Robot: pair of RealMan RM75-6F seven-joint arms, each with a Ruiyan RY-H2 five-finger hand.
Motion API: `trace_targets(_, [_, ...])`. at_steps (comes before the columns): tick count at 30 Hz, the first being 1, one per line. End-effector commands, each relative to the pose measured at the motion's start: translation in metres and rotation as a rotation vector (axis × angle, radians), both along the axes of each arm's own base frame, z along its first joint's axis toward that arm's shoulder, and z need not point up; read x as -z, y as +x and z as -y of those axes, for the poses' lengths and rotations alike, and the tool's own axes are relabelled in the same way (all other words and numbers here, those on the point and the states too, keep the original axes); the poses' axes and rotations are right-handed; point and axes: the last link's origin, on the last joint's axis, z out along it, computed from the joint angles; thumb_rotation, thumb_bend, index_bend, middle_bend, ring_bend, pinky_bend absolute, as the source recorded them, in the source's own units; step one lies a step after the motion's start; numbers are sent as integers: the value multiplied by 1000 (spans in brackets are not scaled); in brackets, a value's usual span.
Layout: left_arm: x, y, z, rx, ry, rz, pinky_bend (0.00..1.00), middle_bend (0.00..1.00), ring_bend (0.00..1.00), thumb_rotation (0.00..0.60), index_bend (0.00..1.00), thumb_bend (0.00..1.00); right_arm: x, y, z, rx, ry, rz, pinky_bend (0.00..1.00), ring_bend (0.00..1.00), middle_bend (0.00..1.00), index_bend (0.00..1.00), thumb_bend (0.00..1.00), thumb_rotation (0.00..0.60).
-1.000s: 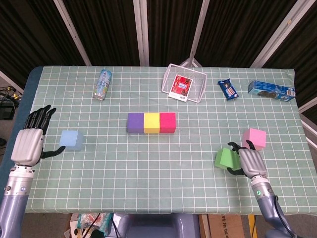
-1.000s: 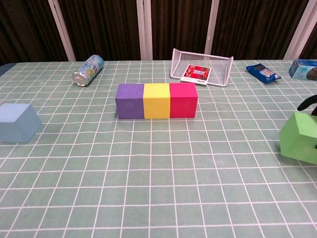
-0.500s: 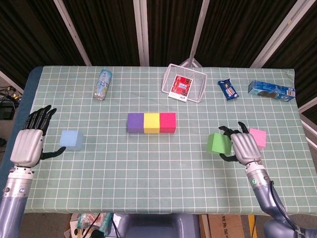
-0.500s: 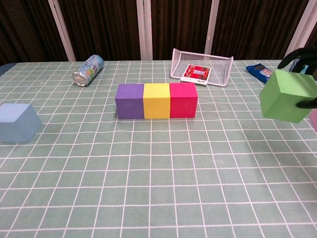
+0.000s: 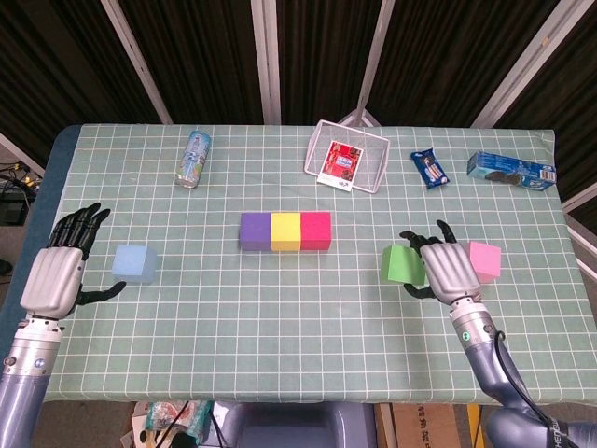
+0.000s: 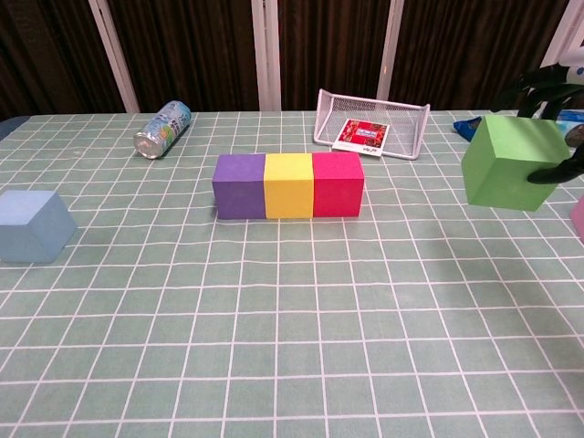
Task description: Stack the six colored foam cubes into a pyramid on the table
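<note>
A: What has changed since the earlier frame?

B: The green cube (image 6: 511, 162) has risen off the table (image 5: 280, 308) and travelled inward toward the row. The left hand (image 5: 58, 271) has barely shifted.

A: Status, left to right?

B: The left hand is spread, holds nothing, and waits just beside the light blue cube (image 5: 134, 262), which rests on the table near the left edge. At centre, the purple cube (image 5: 255, 231), yellow cube (image 5: 285, 231) and red cube (image 5: 316, 231) sit touching in a straight row: the base layer is complete. The right hand (image 5: 448, 271) grips the green cube in the air, to the right of the row. The pink cube (image 5: 485, 260) lies on the table behind that hand.

A: Current step?

B: Judged as transport of the first second-layer cube.

A: What does the next move call for?

B: Carry the green cube over a seam between two base cubes, level it, then lower and release.

A: How does the cube look?

B: It is matte and sharp-edged, and hangs slightly tilted in the grasp.
</note>
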Motion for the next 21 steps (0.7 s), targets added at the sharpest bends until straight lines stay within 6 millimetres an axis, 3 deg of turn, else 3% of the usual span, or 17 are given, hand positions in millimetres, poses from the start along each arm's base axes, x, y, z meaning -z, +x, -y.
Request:
trace_targets(1, [-2, 1, 0, 2, 10, 5, 13, 0, 0, 600, 0, 6, -3, 7, 3, -16, -8, -1, 0, 370, 385, 217, 268, 600])
trace_targets(11, [-10, 0, 0, -4, 33, 6, 13, 0, 0, 600, 0, 7, -7, 49, 34, -122, 8, -52, 0, 370, 385, 217, 268, 600])
trace_targets(21, [-12, -2, -2, -12, 38, -6, 13, 0, 0, 600, 0, 7, 9, 89, 59, -169, 52, -96, 0, 370, 385, 217, 268, 600])
